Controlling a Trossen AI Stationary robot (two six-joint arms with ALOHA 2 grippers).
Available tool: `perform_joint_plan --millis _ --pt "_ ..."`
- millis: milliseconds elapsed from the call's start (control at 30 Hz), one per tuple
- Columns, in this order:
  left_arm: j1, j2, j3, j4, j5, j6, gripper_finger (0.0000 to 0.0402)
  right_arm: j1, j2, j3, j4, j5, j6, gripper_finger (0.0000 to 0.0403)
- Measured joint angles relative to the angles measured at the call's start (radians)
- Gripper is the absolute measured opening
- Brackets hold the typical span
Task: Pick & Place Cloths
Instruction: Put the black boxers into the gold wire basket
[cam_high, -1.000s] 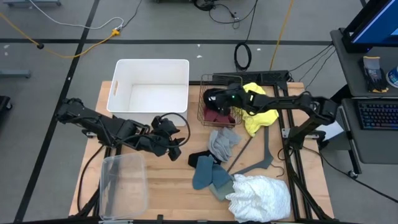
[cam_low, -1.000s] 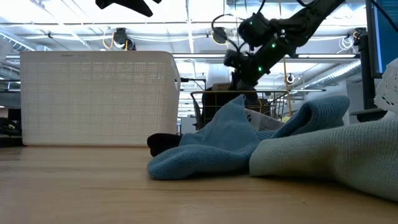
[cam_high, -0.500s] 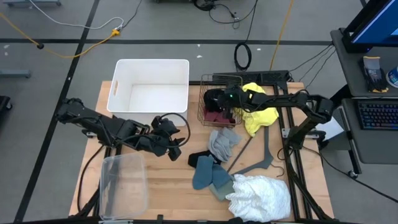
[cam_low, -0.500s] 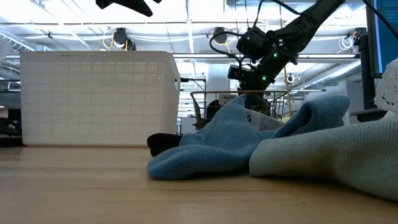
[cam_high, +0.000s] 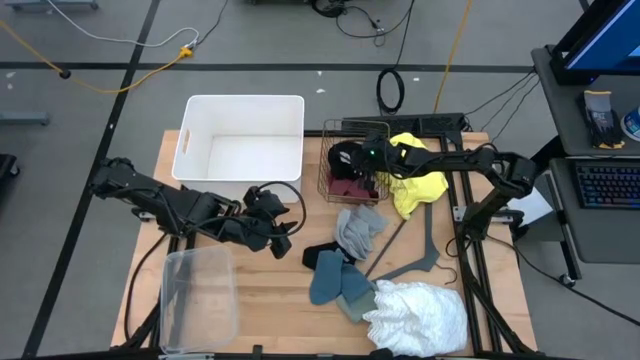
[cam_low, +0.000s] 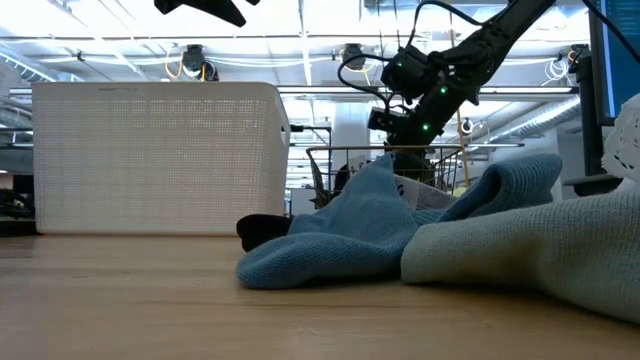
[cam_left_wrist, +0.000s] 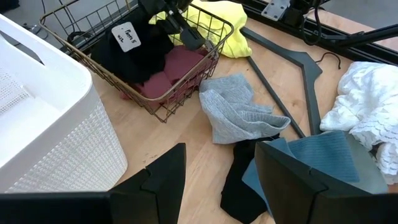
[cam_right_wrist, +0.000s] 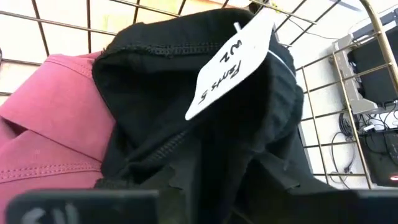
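A wire basket (cam_left_wrist: 186, 93) at the table's far middle holds a black cloth (cam_right_wrist: 186, 137) with a white tag and a maroon cloth (cam_right_wrist: 43, 124) under it. My right gripper (cam_high: 362, 165) hangs down inside the basket, close over the black cloth. A yellow cloth (cam_high: 415, 180) lies to the right of the basket. On the table nearer me lie a grey cloth (cam_left_wrist: 233, 109), a small black cloth (cam_high: 318, 253), blue-grey cloths (cam_high: 335, 280) and a frilly white cloth (cam_high: 420, 315). My left gripper (cam_left_wrist: 217, 186) waits open over the table's left half, with nothing between its fingers.
A white bin (cam_high: 185, 140) stands at the far left, beside the basket. A clear plastic container (cam_high: 195, 300) sits at the near left. A flat grey hanger (cam_high: 415, 255) lies between the grey cloth and the white cloth.
My right gripper has sunk a little into the wire basket and rolled slightly, then kept still. The black cloth below it has settled lower in the basket.
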Motion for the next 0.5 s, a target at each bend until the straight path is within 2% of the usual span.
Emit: perform_joint_plan --millis 267,500 --pt "0.0 0.0 0.0 0.0 0.0 0.006 0.0195 0.0 -0.008 0.0 -0.002 0.007 -0.011 0.0173" --pt "0.0 0.0 0.0 0.0 0.0 0.006 0.0195 0.001 -0.087 0.0 -0.003 0.008 -0.039 0.0199"
